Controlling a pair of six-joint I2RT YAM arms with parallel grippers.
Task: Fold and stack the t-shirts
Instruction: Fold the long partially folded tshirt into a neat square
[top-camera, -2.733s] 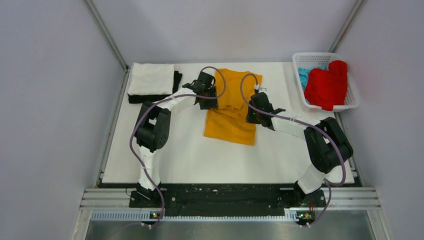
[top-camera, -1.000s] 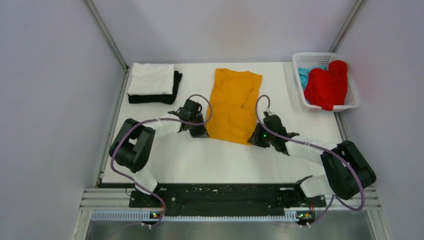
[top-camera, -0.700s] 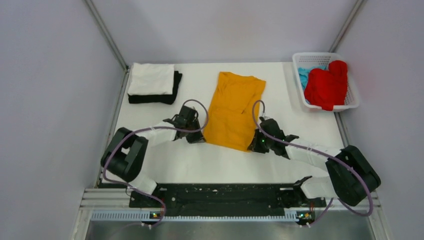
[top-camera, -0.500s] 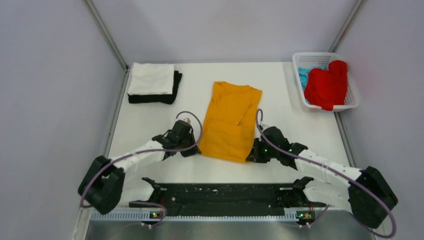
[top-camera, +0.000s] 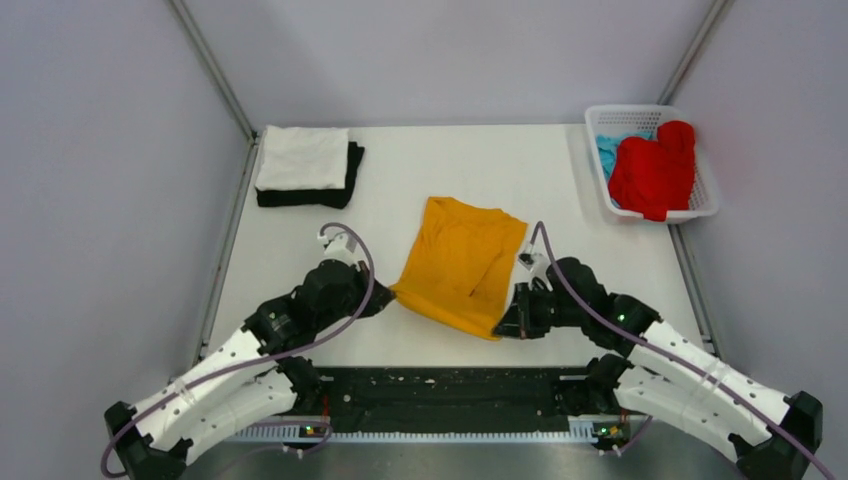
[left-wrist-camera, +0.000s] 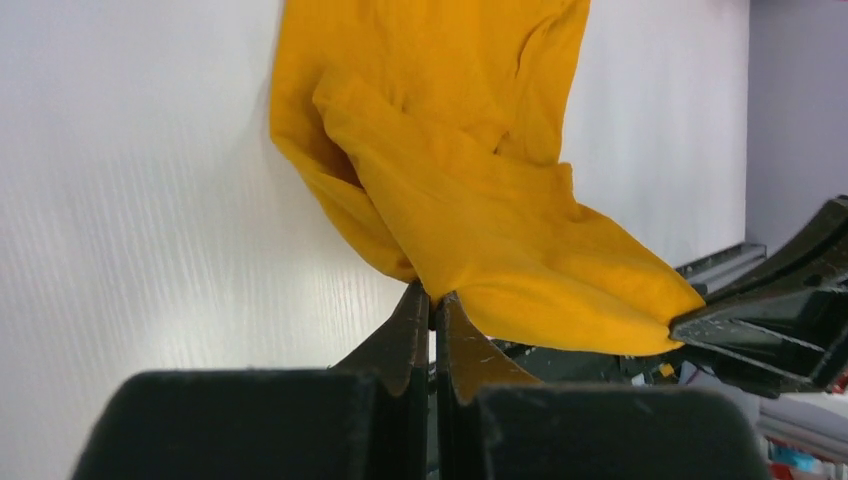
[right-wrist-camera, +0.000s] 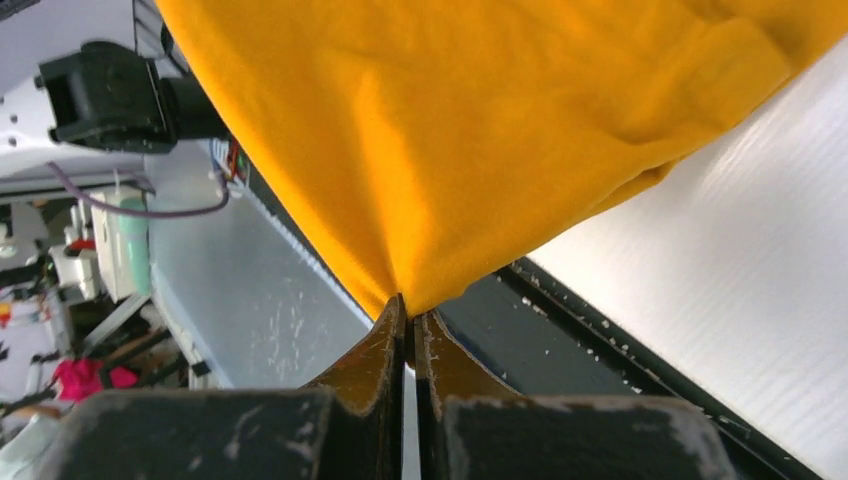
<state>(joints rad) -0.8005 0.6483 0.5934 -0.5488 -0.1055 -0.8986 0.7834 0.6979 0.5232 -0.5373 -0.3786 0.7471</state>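
two sets of jaws pinching one mustard t-shirt

both sets of jaws are pressed fully together, each clamping a near corner of the mustard t-shirt (top-camera: 462, 265): the left jaws grip the left hem corner and the right jaws grip the right hem corner. the shirt is soft, matte, orange-yellow knit, folded into a long rough rectangle with a diagonal crease and loose wrinkles. its near edge hangs between the two sets of jaws, close to the near edge of the desk (top-camera: 570, 200). its far end lies on the smooth, finely lined white surface mid-desk. at the far left corner, a flat folded white t-shirt (top-camera: 300, 157) sits on a folded black t-shirt (top-camera: 353, 165). at the far right, a white plastic lattice basket (top-camera: 640, 112) holds a crumpled red t-shirt (top-camera: 655, 170) and a light blue t-shirt (top-camera: 606, 150).
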